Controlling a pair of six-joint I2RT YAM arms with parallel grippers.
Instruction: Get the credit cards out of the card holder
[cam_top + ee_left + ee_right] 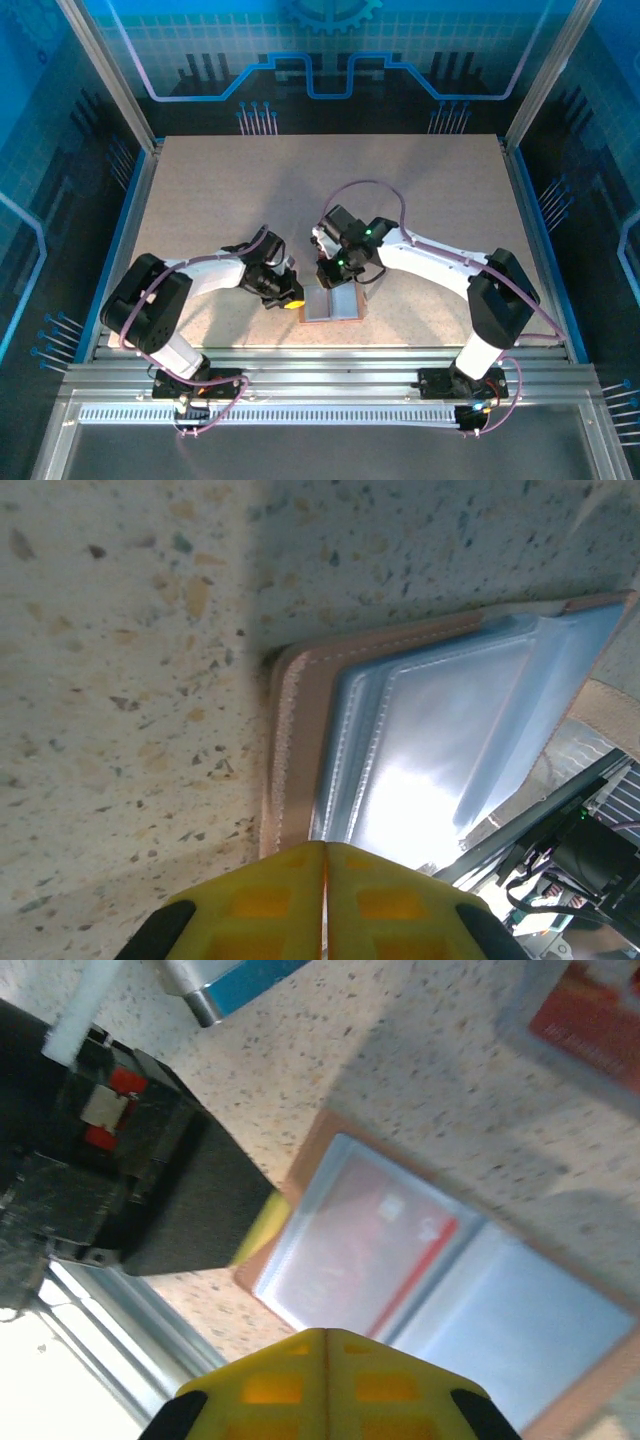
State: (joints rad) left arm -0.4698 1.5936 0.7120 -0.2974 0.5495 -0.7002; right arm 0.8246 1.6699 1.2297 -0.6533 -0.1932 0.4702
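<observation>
The card holder (333, 303) lies open by the table's (220, 200) near edge, its long axis along that edge. A red credit card (375, 1235) sits under the pale pocket at its left end, just beside your left gripper (290, 296). The right gripper (325, 1335) hovers above. Both claws are pinched closed and hold nothing.

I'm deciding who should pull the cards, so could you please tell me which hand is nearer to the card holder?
Left. The left hand, shut, sits at the left edge of the card holder, seemingly touching it; the right hand, also shut, hovers above it, higher up.
</observation>
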